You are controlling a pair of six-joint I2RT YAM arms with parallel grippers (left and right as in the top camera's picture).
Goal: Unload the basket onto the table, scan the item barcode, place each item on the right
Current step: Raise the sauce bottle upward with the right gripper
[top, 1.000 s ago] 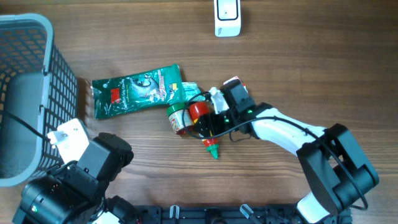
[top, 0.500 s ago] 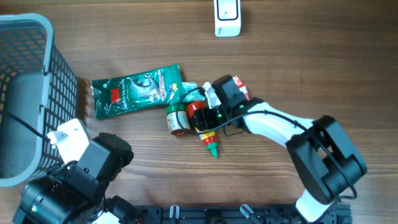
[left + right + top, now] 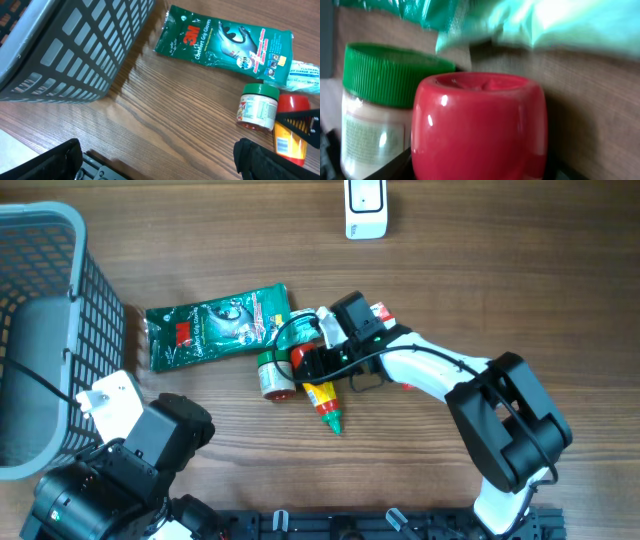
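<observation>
The right gripper (image 3: pixel 303 360), left of centre in the overhead view, straddles the red end of a squeeze bottle (image 3: pixel 318 392). One black finger (image 3: pixel 300 119) crosses the bottle just below that red end. The jaws stand partly apart, and whether the pads actually press the bottle cannot be told. The bottle lies on the wooden table (image 3: pixel 520 290) with a yellow body and a green tip pointing toward the bottom of the frame. Its label print is too small to read.

Touching the bottle's left side is a jar with a green lid (image 3: pixel 272 375), its label also unreadable. In the right wrist view both are blurred and very close.

Above them lies a green packet (image 3: pixel 225 40) reading "3M Comfort Grip Gloves". A pale green and white packet (image 3: pixel 305 82) beside it is cut off at the frame edge.

The left gripper (image 3: pixel 157 150) hangs with its dark fingers (image 3: pixel 55 160) spread wide and nothing between them.

A grey mesh basket (image 3: pixel 75 240) fills the upper left, its contents hard to make out. A white handheld device (image 3: pixel 365 207) sits at top centre, partly cut off.
</observation>
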